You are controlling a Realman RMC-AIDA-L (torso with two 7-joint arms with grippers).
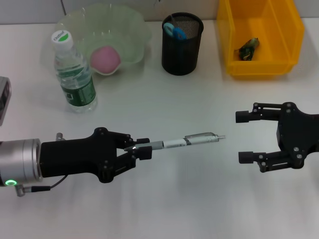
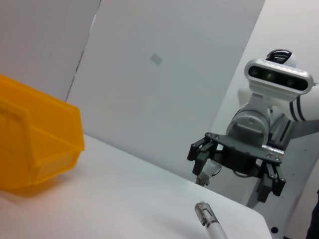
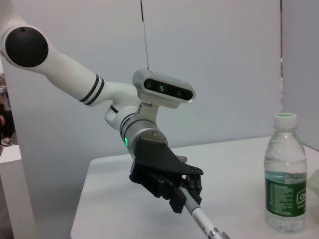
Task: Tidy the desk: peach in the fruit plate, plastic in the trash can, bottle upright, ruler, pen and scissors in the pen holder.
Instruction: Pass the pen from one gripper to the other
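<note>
My left gripper [image 1: 138,148] is shut on one end of a silver pen [image 1: 192,141], holding it level above the desk with its push-button end toward the right. The pen [image 2: 212,225] also shows in the left wrist view, and the left gripper [image 3: 185,198] with the pen [image 3: 205,225] in the right wrist view. My right gripper [image 1: 245,137] stands open at the right, apart from the pen's push-button end. The black mesh pen holder [image 1: 182,45] holds blue-handled scissors [image 1: 175,31]. A pink peach [image 1: 105,59] lies in the pale green fruit plate [image 1: 129,25]. The bottle [image 1: 74,74] stands upright.
A yellow bin [image 1: 261,40] at the back right holds a dark crumpled wrapper [image 1: 248,48]. The bottle stands in front of the left part of the fruit plate. A grey device edge shows at the far left [image 1: 4,99].
</note>
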